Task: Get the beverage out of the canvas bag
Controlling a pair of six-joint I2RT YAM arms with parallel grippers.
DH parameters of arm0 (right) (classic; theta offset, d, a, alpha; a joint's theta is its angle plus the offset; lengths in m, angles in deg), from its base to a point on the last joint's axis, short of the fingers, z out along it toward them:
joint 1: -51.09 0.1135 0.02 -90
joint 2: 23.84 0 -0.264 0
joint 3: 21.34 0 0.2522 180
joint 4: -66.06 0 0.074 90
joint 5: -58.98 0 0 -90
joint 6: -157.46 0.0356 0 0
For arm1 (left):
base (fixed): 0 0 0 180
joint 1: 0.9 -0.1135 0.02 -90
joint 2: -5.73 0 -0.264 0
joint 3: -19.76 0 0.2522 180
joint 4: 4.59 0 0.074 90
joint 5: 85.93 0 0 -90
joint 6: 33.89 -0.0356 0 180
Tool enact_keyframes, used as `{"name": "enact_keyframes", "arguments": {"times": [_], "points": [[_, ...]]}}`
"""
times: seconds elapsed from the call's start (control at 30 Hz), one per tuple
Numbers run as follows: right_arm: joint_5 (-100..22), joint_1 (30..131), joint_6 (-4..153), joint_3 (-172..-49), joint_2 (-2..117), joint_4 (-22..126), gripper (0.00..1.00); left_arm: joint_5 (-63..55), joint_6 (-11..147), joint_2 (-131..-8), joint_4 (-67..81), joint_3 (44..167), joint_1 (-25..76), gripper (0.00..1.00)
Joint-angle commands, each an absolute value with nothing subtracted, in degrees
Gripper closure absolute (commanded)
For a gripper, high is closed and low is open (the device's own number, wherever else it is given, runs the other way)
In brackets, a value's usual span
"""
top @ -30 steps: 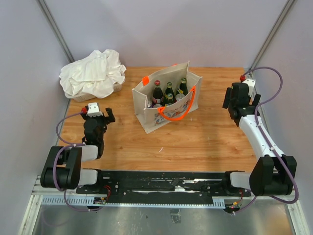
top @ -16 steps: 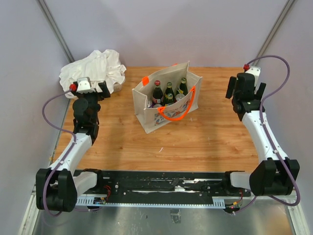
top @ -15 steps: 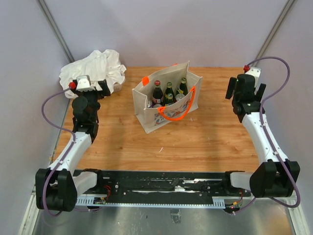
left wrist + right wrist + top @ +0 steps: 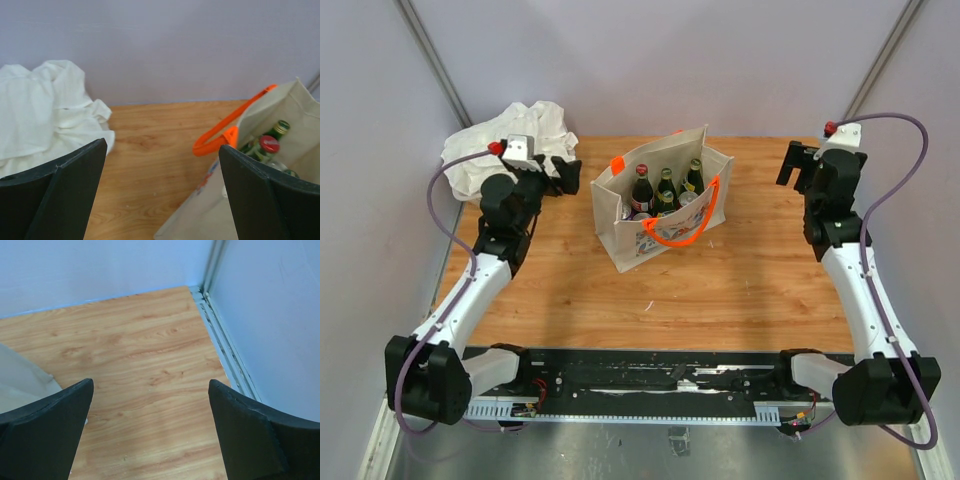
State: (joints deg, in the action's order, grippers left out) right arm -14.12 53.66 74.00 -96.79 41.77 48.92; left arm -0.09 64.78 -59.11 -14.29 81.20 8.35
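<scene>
The beige canvas bag (image 4: 660, 205) with orange handles (image 4: 682, 228) stands upright mid-table. Three dark glass bottles (image 4: 666, 188) stand inside it, caps up. My left gripper (image 4: 563, 172) is open and empty, raised just left of the bag. In the left wrist view the bag (image 4: 280, 165) is at the right with an orange handle (image 4: 225, 135) and bottle caps (image 4: 269, 143) showing. My right gripper (image 4: 798, 165) is open and empty, raised near the table's far right. The right wrist view catches only a bag corner (image 4: 20, 382).
A heap of white cloth (image 4: 510, 148) lies at the far left corner, behind my left gripper; it also shows in the left wrist view (image 4: 45, 110). A grey wall and a metal rail (image 4: 222, 340) bound the table's right edge.
My left arm has risen and swung right, from the near left toward the bag. My right arm has lifted and moved a little toward the back wall. The bag has not moved.
</scene>
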Motion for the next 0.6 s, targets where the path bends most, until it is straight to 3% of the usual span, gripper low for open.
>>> {"name": "enact_keyframes", "arguments": {"times": [0.0, 0.23, 0.57], "points": [[-21.6, 55.8, 72.2, -100.1, 40.6, 47.8, 0.0, -2.7, 65.8, -58.9, -10.8, 83.9, 12.9, 0.01], [-18.2, 67.7, 65.5, -105.5, 41.0, 45.1, 0.16, -3.5, 67.8, -55.8, -6.8, 84.9, 17.2, 0.09], [-22.2, 77.3, 65.0, -108.0, 44.1, 46.2, 0.2, -0.9, 72.9, -54.3, 1.8, 85.8, 20.4, 0.05]]}}
